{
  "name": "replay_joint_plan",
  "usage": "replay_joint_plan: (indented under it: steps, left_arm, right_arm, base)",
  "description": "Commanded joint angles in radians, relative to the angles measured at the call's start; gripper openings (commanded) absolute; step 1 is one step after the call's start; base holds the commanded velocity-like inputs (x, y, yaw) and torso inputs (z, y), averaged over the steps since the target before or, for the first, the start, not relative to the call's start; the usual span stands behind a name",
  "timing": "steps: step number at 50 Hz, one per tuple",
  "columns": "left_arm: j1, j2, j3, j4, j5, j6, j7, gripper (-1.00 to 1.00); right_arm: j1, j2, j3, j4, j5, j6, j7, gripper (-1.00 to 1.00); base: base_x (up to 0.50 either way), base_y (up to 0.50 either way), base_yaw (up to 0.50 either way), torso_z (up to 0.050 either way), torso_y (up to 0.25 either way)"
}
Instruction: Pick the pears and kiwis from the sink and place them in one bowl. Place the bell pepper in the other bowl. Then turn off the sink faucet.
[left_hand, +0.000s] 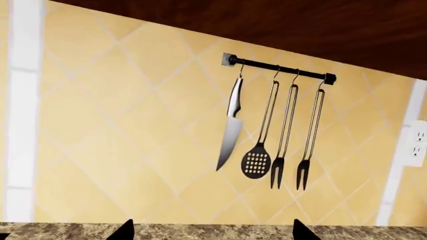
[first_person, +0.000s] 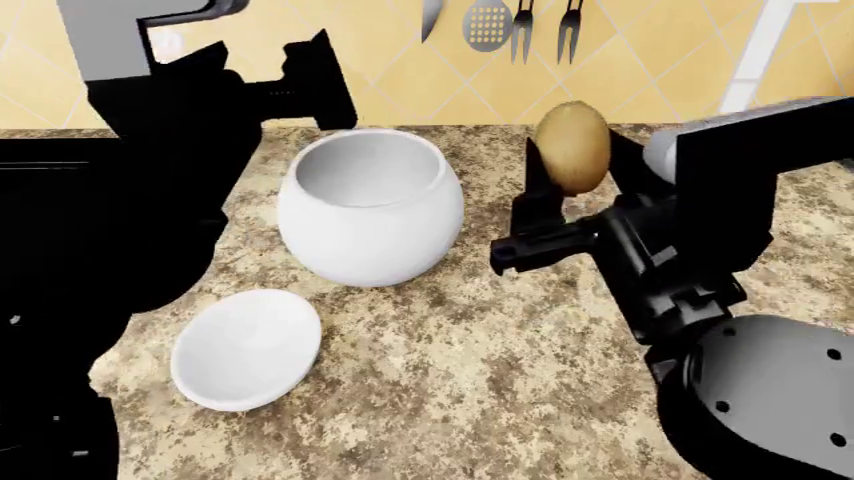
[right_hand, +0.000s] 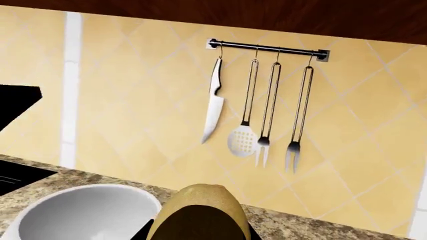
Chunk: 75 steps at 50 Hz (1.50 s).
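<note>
My right gripper (first_person: 574, 172) is shut on a brown egg-shaped kiwi (first_person: 571, 142) and holds it above the counter, just right of a deep white bowl (first_person: 367, 215). In the right wrist view the kiwi (right_hand: 199, 210) fills the space between the jaws of the right gripper (right_hand: 200, 234), beside the bowl's rim (right_hand: 80, 212). A shallower white bowl (first_person: 247, 345) lies nearer the front left. My left gripper (first_person: 324, 85) hovers behind the deep bowl's left side. In its own view the left gripper (left_hand: 213, 232) is open and empty. Pears, bell pepper, sink and faucet are out of view.
A speckled granite counter (first_person: 494, 370) carries both bowls. On the tiled back wall hangs a rail (left_hand: 280, 67) with a knife (left_hand: 231, 130), a slotted spatula (left_hand: 257, 160) and two forks. A wall outlet (left_hand: 417, 142) sits to the right. My left arm blocks the head view's left side.
</note>
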Motion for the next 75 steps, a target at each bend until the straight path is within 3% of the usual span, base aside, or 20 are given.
replay_joint_plan:
  steps: [1, 9, 17, 39, 62, 75]
  left_arm:
    - [0.237, -0.112, -0.171, 0.314, -0.064, 0.098, -0.052, 1.0]
    - [0.494, -0.14, -0.261, 0.443, 0.045, 0.233, 0.003, 1.0]
    - [0.628, -0.113, -0.291, 0.449, 0.147, 0.357, 0.088, 1.0]
    - [0.639, -0.115, -0.321, 0.432, 0.14, 0.389, 0.092, 1.0]
    - [0.64, -0.123, -0.322, 0.432, 0.131, 0.395, 0.087, 1.0]
    - [0.642, -0.128, -0.324, 0.431, 0.13, 0.399, 0.083, 1.0]
  right_arm:
    - [0.364, -0.174, -0.03, 0.285, 0.227, 0.244, -0.109, -1.0]
    - [0.505, -0.271, -0.063, 0.527, 0.234, 0.32, -0.24, -1.0]
    - [0.608, -0.385, -0.121, 0.761, 0.224, 0.39, -0.331, -1.0]
    - [0.731, -0.589, -0.225, 1.119, 0.111, 0.393, -0.614, -1.0]
    - [0.795, -0.827, -0.345, 1.613, -0.067, 0.221, -0.946, -1.0]
    - [0.797, -0.833, -0.56, 1.649, 0.133, 0.156, -0.966, -1.0]
  base:
    - [0.0, 0.0, 0.0, 0.0, 0.0]
    - [0.0, 0.0, 0.0, 0.0, 0.0]
    - [0.0, 0.0, 0.0, 0.0, 0.0]
    - [0.0, 0.0, 0.0, 0.0, 0.0]
    - [0.0, 0.0, 0.0, 0.0, 0.0]
    - [0.0, 0.0, 0.0, 0.0, 0.0]
